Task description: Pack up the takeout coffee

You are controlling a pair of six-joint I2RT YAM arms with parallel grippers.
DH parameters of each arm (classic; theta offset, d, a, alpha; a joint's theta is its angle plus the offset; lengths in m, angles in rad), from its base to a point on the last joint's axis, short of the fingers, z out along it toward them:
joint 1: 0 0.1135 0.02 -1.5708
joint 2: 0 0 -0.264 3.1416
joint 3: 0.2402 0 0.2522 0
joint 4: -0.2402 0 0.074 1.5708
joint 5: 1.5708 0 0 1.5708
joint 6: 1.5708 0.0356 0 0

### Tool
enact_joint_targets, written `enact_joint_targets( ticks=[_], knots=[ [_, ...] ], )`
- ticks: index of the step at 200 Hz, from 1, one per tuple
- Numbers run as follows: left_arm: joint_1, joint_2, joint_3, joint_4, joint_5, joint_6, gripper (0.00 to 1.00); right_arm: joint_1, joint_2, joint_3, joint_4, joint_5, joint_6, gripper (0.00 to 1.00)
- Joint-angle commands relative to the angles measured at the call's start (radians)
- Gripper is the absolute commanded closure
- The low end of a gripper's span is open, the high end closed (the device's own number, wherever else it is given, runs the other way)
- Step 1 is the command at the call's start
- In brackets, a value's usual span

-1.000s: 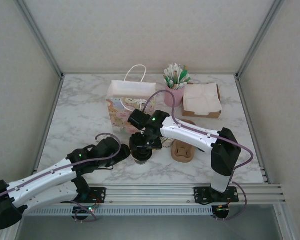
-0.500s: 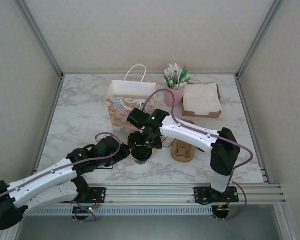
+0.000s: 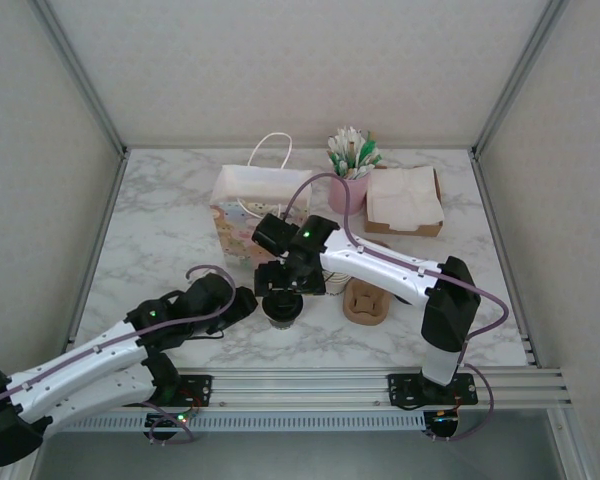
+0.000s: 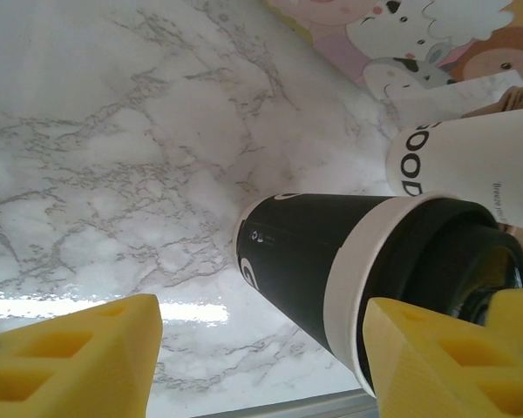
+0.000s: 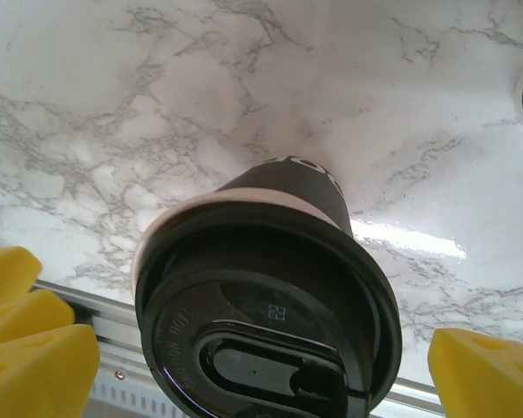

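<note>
The takeout coffee (image 3: pixel 281 312) stands upright on the marble table near the front edge. Its wall is dark with a cream band under a black lid (image 5: pixel 270 322). My right gripper (image 3: pixel 280 278) hangs just above it, open wide, one yellow finger (image 5: pixel 30 344) on each side of the lid and neither touching. From the left, my left gripper (image 3: pixel 248 303) reaches in low and open. In the left wrist view the takeout coffee (image 4: pixel 314 261) sits close against the right finger (image 4: pixel 453 366), with a clear gap to the other finger.
A printed paper bag (image 3: pixel 250 205) with white handles stands open behind the cup. A stack of white cups (image 4: pixel 471 165) lies just right of it, beside a brown cardboard cup carrier (image 3: pixel 365 300). A pink holder of packets (image 3: pixel 350 170) and a napkin box (image 3: pixel 405 200) stand at the back.
My right gripper has opened wider and lifted slightly back from the lid. The left gripper has closed in a little beside the cup. The cup has stayed put.
</note>
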Motion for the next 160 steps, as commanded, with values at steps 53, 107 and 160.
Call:
enact_joint_targets(
  ticks=[53,107,160],
  knots=[
    [0.036,-0.023,-0.041,-0.052,-0.022,-0.050,0.48,0.090,-0.020,0.036,-0.089,0.109,-0.020,0.06],
    [0.051,0.003,-0.048,-0.021,-0.004,-0.055,0.51,0.107,0.004,0.052,-0.097,0.136,-0.006,0.13],
    [0.068,0.001,-0.066,-0.007,0.019,-0.059,0.52,0.108,0.025,0.074,-0.092,0.140,-0.007,0.19]
  ],
)
